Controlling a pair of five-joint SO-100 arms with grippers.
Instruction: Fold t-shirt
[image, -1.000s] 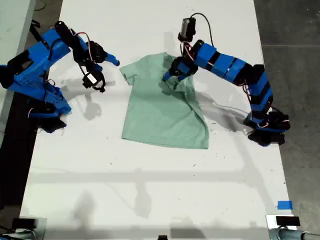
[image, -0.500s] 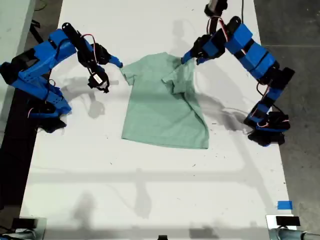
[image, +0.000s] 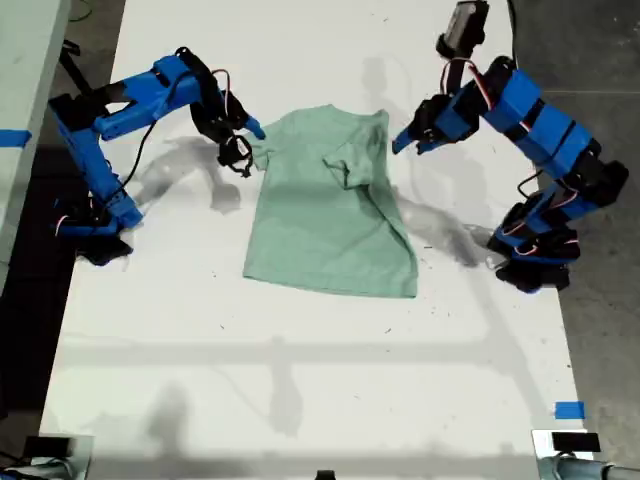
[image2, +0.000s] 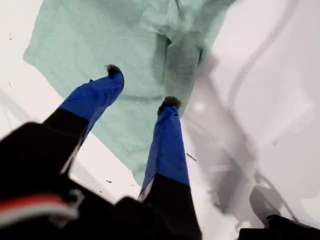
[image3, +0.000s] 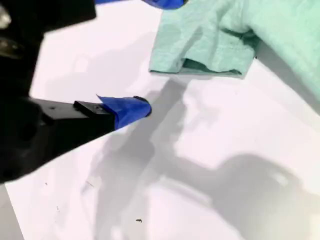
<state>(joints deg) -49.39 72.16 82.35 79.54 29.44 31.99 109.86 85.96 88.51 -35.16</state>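
My first gripper (image2: 142, 86) had its two blue fingers (image2: 167, 135) spread wide, clenched on nothing, poised above the t-shirt (image: 330, 205) near its bunched right sleeve on the exterior view's right. My second gripper (image3: 155, 55) was also released and empty, one blue fingertip (image3: 131, 109) over the bare white table (image: 300, 370), just beside the left sleeve. The pale green t-shirt lay mostly flat mid-table, its right side folded inward.
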